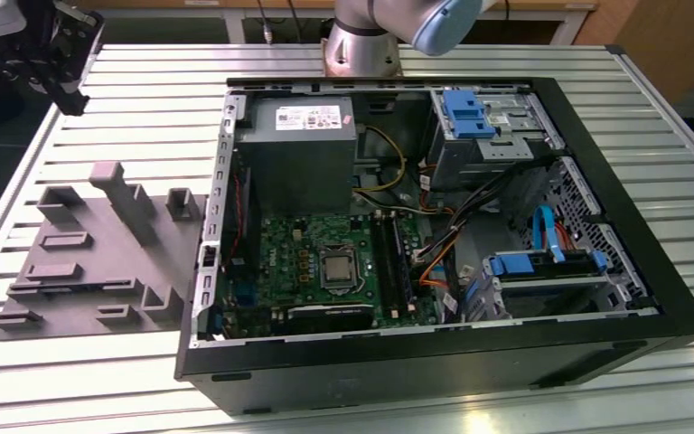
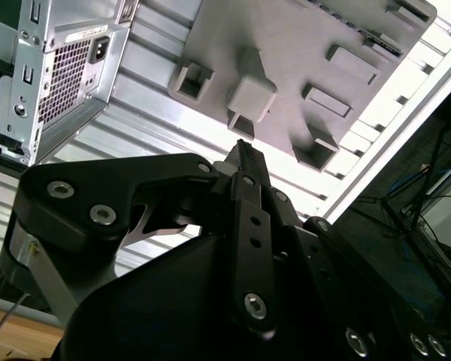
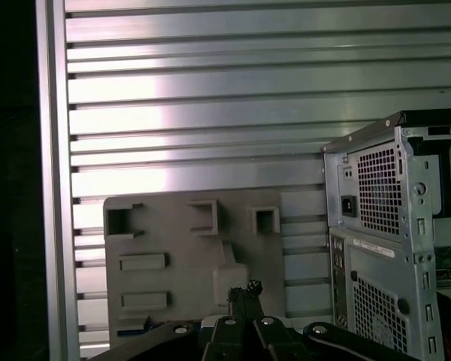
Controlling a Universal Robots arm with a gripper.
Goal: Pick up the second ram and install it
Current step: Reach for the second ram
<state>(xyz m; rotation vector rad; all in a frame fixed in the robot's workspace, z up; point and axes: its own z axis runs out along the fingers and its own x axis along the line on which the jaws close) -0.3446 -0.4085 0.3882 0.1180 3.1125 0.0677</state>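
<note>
My gripper (image 1: 72, 98) hangs high over the table's far corner on the exterior view's left, well away from the open computer case (image 1: 588, 353). Its fingers (image 3: 244, 292) are pressed together with nothing between them, as both wrist views show (image 2: 244, 150). Below it lies a grey holder plate (image 1: 94, 271). A slim dark strip in a groove near that plate's front edge looks like the second ram (image 1: 64, 287); a sliver of it shows in the first wrist view (image 3: 133, 328). The long memory slots (image 1: 392, 262) run beside the processor on the green motherboard (image 1: 311, 262).
The case lies on its side on a slatted aluminium table (image 1: 142, 108). Inside are a grey power supply (image 1: 299, 145), blue drive brackets (image 1: 468, 113) and loose cables (image 1: 444, 253). The arm's base (image 1: 360, 45) stands behind the case. Upright posts (image 1: 124, 199) rise from the holder plate.
</note>
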